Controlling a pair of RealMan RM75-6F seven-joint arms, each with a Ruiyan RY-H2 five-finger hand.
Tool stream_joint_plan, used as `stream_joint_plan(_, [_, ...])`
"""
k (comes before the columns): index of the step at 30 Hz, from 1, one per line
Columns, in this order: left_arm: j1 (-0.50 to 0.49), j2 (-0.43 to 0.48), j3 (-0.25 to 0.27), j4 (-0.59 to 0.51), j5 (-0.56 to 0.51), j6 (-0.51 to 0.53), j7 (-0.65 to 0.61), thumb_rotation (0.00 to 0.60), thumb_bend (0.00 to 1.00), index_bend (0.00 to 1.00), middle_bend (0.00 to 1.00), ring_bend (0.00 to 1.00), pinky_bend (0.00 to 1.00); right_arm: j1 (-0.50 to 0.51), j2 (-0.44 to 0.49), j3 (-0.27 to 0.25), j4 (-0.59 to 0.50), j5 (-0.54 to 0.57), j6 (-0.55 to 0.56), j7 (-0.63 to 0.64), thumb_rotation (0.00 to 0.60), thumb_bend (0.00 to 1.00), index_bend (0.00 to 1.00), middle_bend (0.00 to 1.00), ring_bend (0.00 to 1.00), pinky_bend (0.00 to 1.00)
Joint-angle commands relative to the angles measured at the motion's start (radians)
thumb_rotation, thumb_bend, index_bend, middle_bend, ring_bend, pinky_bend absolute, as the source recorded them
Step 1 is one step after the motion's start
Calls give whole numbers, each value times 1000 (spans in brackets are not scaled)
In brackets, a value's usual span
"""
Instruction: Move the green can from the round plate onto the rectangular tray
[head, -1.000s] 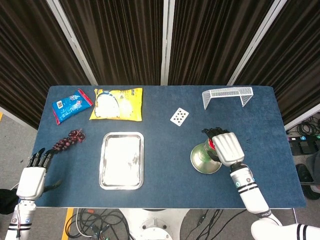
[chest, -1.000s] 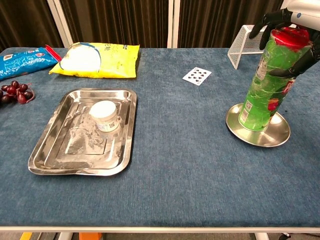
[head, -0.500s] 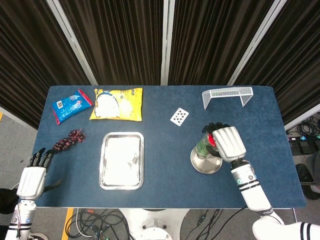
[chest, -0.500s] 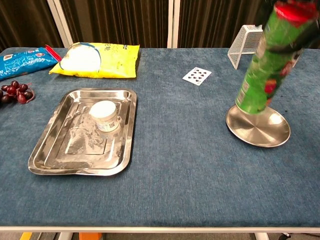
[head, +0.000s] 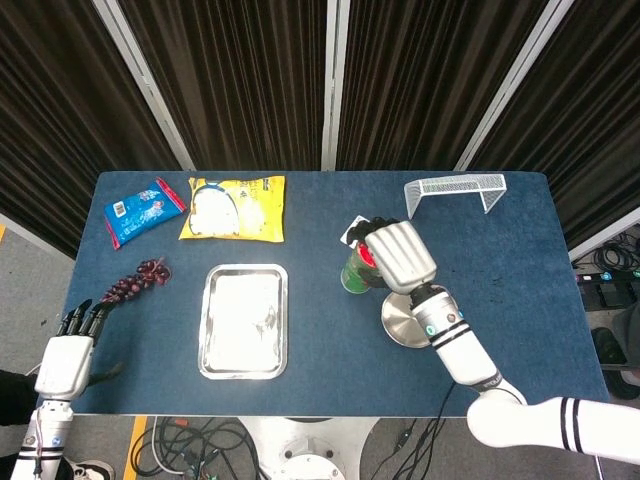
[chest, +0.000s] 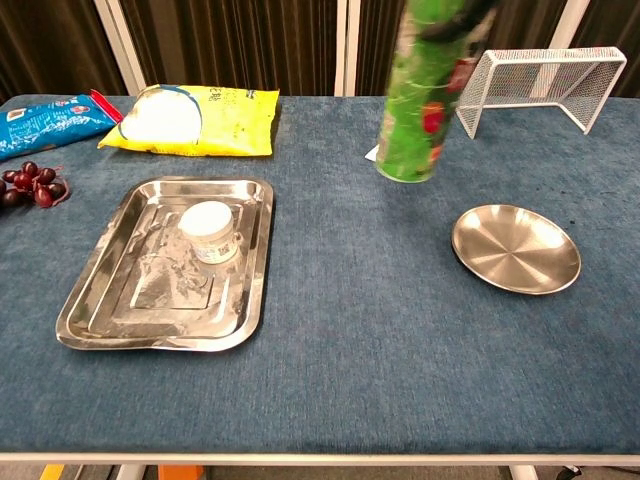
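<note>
1. Above the blue worktop (chest: 400, 330), between the round steel plate (chest: 516, 248) and the rectangular steel tray (chest: 128, 300), the tall green can (chest: 420, 100) now rides in the air; 1 s ago it stood on the plate.
2. Right hand (head: 398, 252) clamped on its top, carrying leftward.
3. Plate now empty, so lift done; approx. halfway to tray, which holds a small white jar (chest: 208, 231).
4. Left hand (head: 66, 352) idle at worktop edge, fingers apart, holding nothing.
</note>
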Motion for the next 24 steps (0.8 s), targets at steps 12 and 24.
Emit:
stream_joint_plan(12, [4,-11,9,19,4,-3,-14,600,0,103,116,30,127,191,-226,-33,226,93,-43,-57,600,260,405,435,348,492])
stream_joint_plan(24, [9,-3,10,13,19,17,-17,600,0,103,116,30,127,220,-247,-59,286,112,-58,-22,600,178,257,331,220,389])
